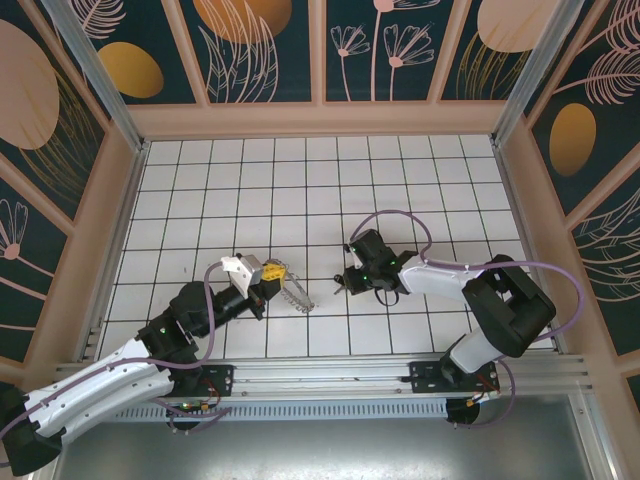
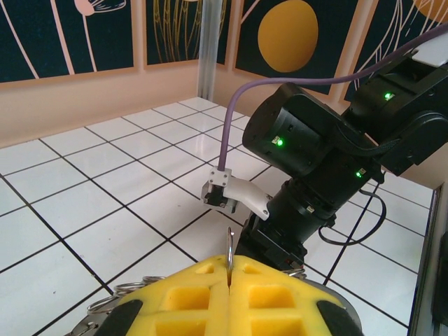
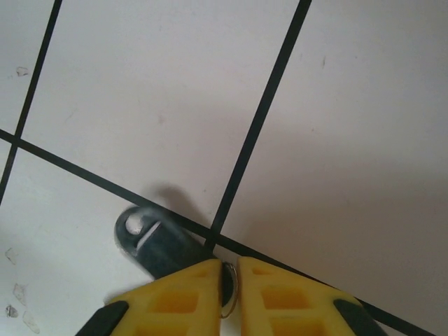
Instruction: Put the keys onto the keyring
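Yellow foam fingers of the left gripper (image 2: 229,260) are clenched on the keyring (image 1: 293,294). They pinch a thin strand of its wire rim, which stands up between the pads. The rest of the grey hoop sags from the grip toward the white tiled tabletop (image 1: 250,190), with small metal loops bunched beneath the fingers. Whether its low end touches the tiles cannot be told. To the right of the keyring and apart from it, the keys (image 3: 150,241) lie flat on the tabletop as a dark tag across a black tile line. The right gripper (image 3: 229,271) sits over the tag's near end, also right of the keyring. Its fingers are drawn almost together, with a thin wire loop in the narrow slit. Whether they actually clamp that loop cannot be told.
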{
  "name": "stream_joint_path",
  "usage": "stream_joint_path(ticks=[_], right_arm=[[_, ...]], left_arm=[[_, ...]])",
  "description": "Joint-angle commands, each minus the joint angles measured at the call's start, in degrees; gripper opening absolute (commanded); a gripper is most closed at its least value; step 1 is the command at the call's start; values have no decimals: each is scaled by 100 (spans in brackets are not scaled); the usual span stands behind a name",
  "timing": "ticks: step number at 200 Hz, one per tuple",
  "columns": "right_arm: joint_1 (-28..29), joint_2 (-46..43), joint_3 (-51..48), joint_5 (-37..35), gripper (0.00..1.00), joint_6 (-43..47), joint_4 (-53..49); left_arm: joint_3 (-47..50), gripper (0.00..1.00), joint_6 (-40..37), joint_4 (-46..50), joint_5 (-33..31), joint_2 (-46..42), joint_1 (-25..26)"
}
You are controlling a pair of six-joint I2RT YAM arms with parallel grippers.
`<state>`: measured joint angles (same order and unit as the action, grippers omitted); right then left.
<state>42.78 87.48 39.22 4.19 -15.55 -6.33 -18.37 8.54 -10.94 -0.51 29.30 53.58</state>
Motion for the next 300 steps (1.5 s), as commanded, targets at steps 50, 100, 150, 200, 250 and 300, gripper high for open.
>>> stream_joint_path(ticks=[50, 100, 150, 200, 250, 300], right_arm=[[-14, -23, 239, -480, 0, 328, -348], [124, 485, 827, -880, 0, 750, -782], [134, 845, 1148, -638, 1, 988, -935], [172, 572, 1110, -823, 21, 835, -812], [43, -504, -12, -540, 33, 29, 285], [-156, -975, -992, -41, 33, -214, 1688]], left_arm=[[-116, 0, -80, -317, -89, -74, 21], [-132, 0, -67, -289, -119, -73, 22], [-137, 0, -54, -277, -113, -88, 26], [-140, 0, -43, -259, -141, -108, 21], [-123, 0, -67, -315, -122, -66, 28], [-115, 0, -45, -321, -51, -126, 21]])
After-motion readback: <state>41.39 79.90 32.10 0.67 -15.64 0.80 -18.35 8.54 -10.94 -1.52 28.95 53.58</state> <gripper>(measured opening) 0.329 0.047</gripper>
